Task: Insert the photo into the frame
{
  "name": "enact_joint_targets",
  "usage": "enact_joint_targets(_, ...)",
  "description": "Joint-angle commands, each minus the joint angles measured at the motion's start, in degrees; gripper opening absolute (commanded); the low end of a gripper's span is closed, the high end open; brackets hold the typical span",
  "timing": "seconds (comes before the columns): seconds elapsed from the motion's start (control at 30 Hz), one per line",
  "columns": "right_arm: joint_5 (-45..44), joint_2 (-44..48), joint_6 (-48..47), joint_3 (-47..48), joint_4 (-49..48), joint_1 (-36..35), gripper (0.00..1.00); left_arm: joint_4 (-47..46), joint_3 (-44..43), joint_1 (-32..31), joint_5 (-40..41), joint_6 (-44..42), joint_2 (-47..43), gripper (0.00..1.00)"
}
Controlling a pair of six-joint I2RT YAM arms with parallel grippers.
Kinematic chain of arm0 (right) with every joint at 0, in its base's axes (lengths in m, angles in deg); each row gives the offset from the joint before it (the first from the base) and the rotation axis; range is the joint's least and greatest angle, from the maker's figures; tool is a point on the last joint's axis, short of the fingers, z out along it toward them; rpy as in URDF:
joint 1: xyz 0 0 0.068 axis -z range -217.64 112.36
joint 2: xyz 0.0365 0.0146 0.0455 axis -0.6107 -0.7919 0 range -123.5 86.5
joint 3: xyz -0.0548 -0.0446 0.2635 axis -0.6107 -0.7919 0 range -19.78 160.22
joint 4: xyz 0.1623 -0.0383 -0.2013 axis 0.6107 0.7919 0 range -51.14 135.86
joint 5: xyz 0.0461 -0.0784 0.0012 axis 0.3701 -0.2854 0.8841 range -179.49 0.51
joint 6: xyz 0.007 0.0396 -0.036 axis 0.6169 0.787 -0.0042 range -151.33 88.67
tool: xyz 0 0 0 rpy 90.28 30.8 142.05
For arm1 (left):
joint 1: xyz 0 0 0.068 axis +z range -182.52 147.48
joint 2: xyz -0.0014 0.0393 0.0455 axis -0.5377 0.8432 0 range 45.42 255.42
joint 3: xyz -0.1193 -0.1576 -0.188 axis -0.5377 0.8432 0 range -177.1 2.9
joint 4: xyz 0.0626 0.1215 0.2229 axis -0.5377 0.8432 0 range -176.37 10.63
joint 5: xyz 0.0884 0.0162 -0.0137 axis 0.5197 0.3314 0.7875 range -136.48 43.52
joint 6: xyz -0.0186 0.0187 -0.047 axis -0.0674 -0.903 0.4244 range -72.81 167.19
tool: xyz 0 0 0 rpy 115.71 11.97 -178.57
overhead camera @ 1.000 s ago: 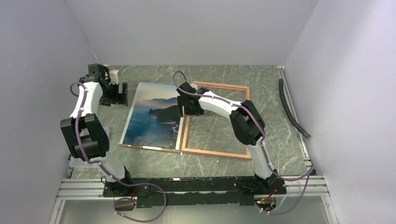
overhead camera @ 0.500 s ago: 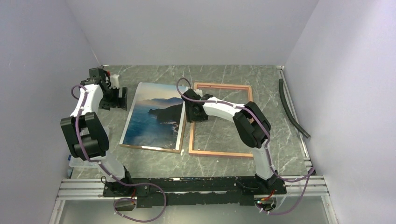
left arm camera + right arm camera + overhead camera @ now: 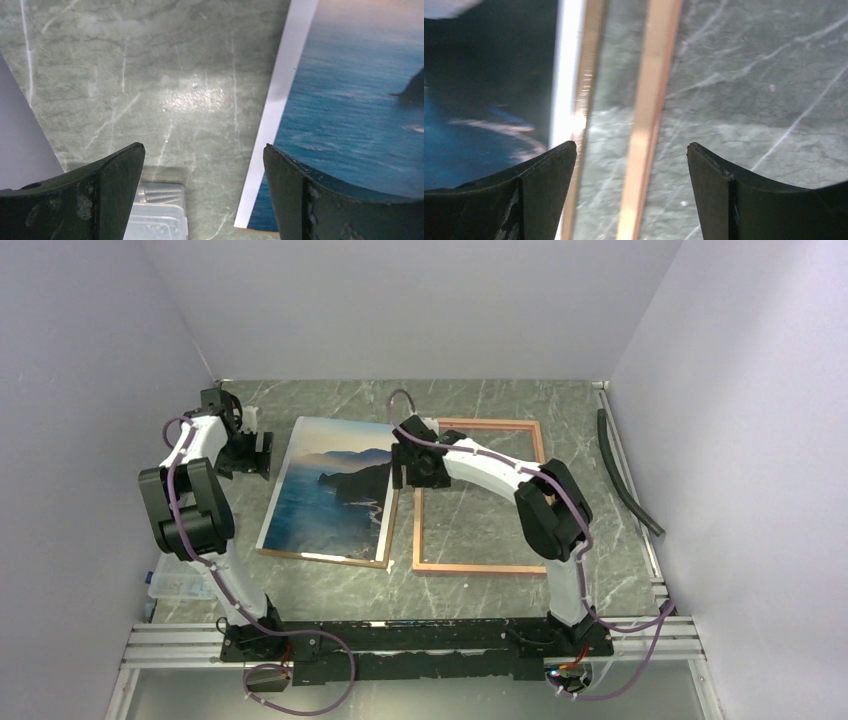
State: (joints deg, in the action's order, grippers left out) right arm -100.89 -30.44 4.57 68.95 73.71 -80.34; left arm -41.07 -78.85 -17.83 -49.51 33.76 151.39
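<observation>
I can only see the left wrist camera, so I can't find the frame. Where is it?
Observer: The frame lies flat on the table, just right of the photo, with a thin strip of table between them.
Child: Is the other tool grabbing it?
Observer: No. The right tool hangs open above the frame's left rail, holding nothing.
</observation>
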Motion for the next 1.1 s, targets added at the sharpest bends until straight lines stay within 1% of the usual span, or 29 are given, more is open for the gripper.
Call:
enact_joint_targets(0.0,4.8,6.9,5.7,4.0,-3.1,-0.7,0.87,-3.0,-3.2,-0.2,2.9,0.6,2.2,0.93)
enact_joint_targets(0.1,10.0,4.9,8.1,4.6,-6.0,-1.1,0.88,-3.6,-4.2,-0.2,2.9,1.7,4.1,0.90)
enact_joint_targets(0.2,12.3,0.6,9.4,7.4,-5.4,-1.2,0.89,-4.1,-4.6,-0.2,2.9,2.0,5.5,0.87)
enact_joint_targets(0.23,13.2,-0.6,9.7,8.1,-5.5,-1.1,0.89,-4.4,-4.5,-0.4,4.6,2.1,6.0,0.86)
enact_joint_targets(0.5,14.0,-8.0,11.0,12.0,-4.8,-0.4,0.91,-6.6,-3.2,-3.2,7.5,3.0,8.5,0.80)
enact_joint_targets(0.63,12.7,-10.0,12.2,12.0,-4.2,0.3,0.91,-7.2,-2.7,-4.2,8.5,3.5,9.3,0.79)
enact_joint_targets(0.8,11.9,-10.4,12.8,10.8,-5.0,0.7,0.91,-7.3,-2.0,-4.9,7.6,3.6,10.1,0.76)
enact_joint_targets(1.07,13.3,-12.7,13.4,14.6,-5.3,0.9,0.91,-7.0,0.4,-6.6,4.3,3.9,10.7,0.69)
